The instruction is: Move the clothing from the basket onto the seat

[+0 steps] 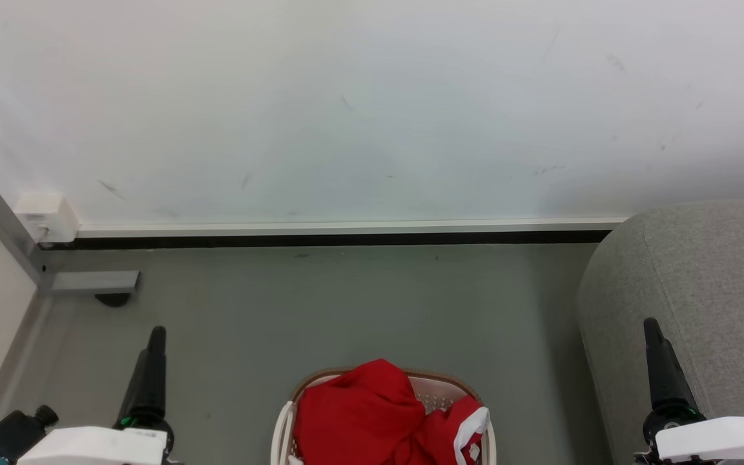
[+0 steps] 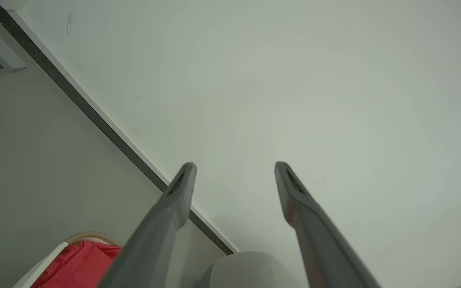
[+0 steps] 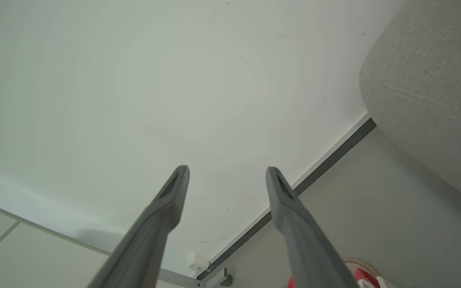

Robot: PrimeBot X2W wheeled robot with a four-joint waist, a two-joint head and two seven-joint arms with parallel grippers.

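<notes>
We logged clothing point(image 1: 359, 413) in basket point(image 1: 279, 429), near centre; seat point(image 1: 701, 278) right; L gripper point(image 2: 234, 166), R gripper point(image 3: 227, 170) both spread, empty.

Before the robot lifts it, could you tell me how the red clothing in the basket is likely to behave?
The clothing lies crumpled in soft folds, so it will probably hang limp. It is heaped above the basket rim, so one pinch may drag more fabric along.

Head view looks down on the basket point(image 1: 279, 423); wrist views share the wall point(image 2: 314, 80).
</notes>
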